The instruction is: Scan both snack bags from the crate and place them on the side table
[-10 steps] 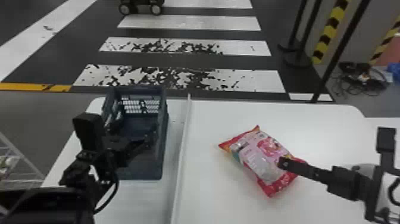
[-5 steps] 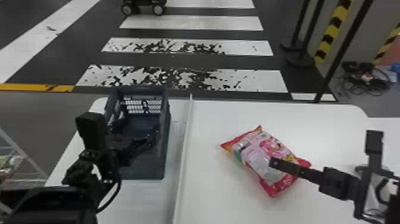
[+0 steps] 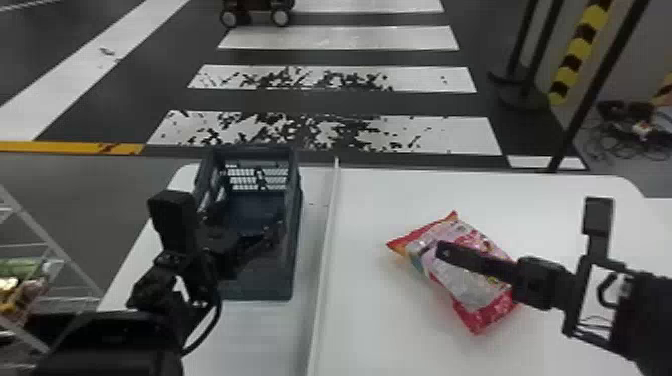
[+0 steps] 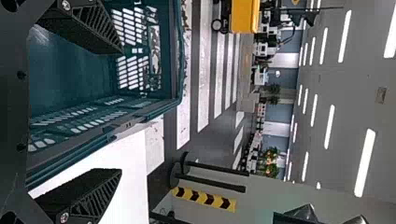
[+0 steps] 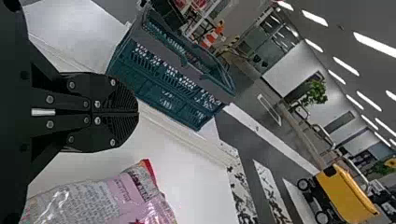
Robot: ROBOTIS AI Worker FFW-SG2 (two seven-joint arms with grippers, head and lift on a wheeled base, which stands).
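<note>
Plainly, one bag (image 3: 465,289) is seen on the table (image 3: 380,340), right claw (image 3: 441,250) held near it, fingers closed together, left claw (image 3: 247,222) held at the crate (image 3: 260,287), fingers spread apart

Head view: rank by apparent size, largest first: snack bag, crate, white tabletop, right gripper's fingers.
1. White tabletop
2. Crate, partly behind the left arm
3. Snack bag
4. Right gripper's fingers

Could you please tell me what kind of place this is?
Probably an indoor robotics test or demonstration hall: it has rows of ceiling lights, a painted crosswalk and a yellow wheeled machine standing near the stripes.
</note>
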